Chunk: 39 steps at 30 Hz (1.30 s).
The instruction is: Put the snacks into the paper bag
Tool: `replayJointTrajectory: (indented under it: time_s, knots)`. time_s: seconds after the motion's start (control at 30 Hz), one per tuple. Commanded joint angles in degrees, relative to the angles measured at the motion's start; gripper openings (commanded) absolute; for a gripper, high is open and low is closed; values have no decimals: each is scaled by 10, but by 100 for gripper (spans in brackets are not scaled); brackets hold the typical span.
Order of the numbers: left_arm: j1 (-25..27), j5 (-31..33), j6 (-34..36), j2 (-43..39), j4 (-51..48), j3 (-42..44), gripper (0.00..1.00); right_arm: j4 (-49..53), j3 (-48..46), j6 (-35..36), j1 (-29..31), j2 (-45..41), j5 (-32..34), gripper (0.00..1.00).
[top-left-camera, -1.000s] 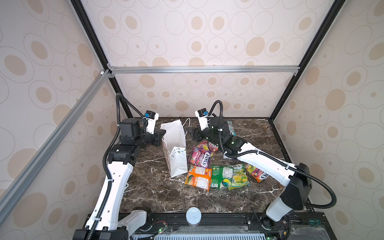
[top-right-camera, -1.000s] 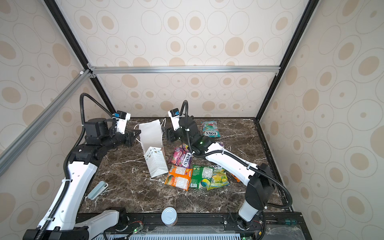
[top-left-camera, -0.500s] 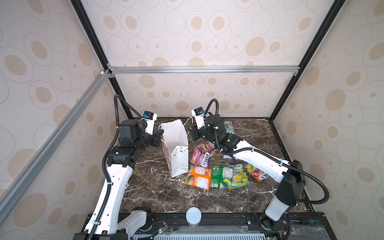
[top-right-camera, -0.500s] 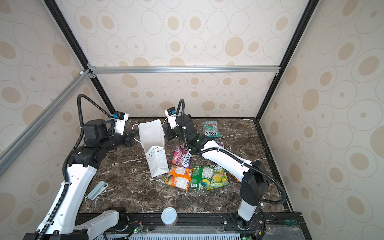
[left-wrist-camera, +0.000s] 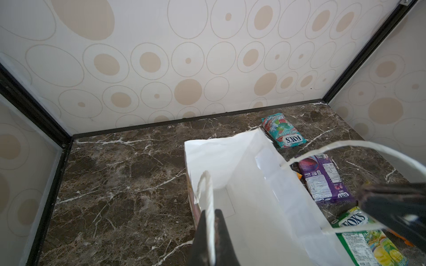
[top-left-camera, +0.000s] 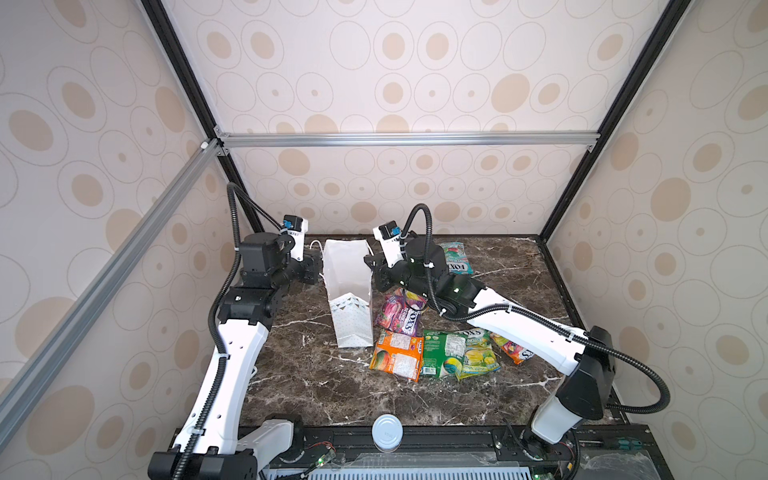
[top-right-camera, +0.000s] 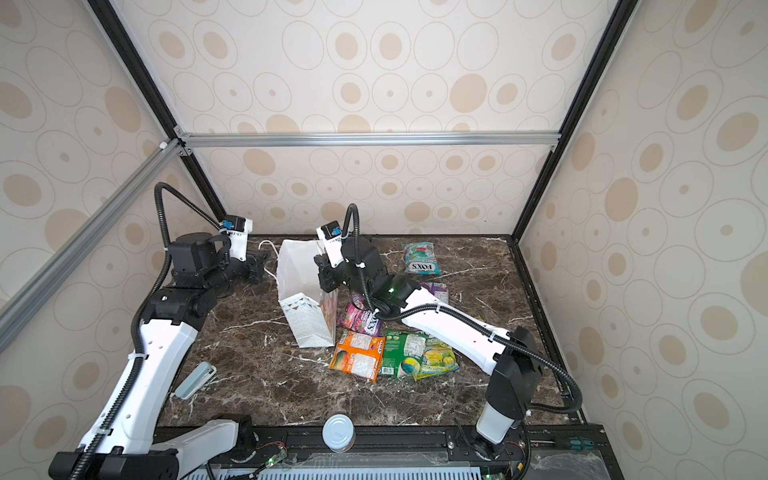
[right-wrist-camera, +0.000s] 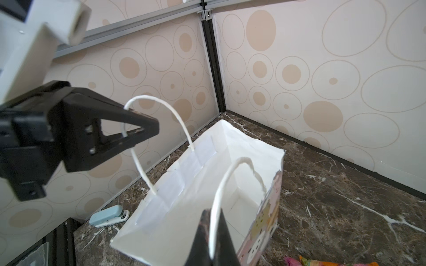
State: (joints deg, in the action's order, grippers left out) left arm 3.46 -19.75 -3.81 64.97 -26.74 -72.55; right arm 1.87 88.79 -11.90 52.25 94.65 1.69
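Top view: paper bag (top-left-camera: 349,299) upright on marble table (top-left-camera: 316,386), mouth open, back-centre. The left gripper (left-wrist-camera: 211,228) sits at 9 o'clock of the mouth, jaws clamped together on the cord handle (left-wrist-camera: 207,191). The right gripper (right-wrist-camera: 211,232) sits at 3 o'clock, jaws clamped on the second cord handle (right-wrist-camera: 221,184). All visible snacks (top-left-camera: 442,353) lie flat outside the bag: teal packet (top-left-camera: 457,257) at 2 o'clock of it, magenta packet (top-left-camera: 401,313) at 3, orange packet (top-left-camera: 397,355) at 5, touching the green one; purple packet (top-right-camera: 436,291) is partly under the right arm
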Motion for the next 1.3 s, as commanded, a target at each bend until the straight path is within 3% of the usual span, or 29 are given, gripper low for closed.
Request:
replayJointTrajectory:
  time_s: [0.0,0.3,0.43,0.53,0.63,0.77,0.83,1.0,1.27]
  knots:
    - [-5,6,0,8,23,-32,0,19,0,0,5,-30,27,0]
    - [-18,21,0,15,16,-30,0,55,-15,-31,15,-56,40,2]
    - [-19,-5,2,10,24,-10,13,63,-23,-41,18,-45,33,9]
    - [-19,-20,-1,2,32,0,40,73,-17,-42,18,-29,25,14]
    - [-18,-30,-7,-10,46,14,45,86,-5,-38,19,-17,20,17]
    - [-18,-46,-15,-20,62,28,45,98,8,-27,20,-16,24,30]
    - [-19,-48,-18,-22,68,34,45,110,16,-16,21,-20,27,32]
    - [-18,-66,-22,-17,74,37,48,196,61,24,20,-39,44,47]
    - [-18,-56,-36,-40,97,55,47,272,-40,7,18,-180,93,58]
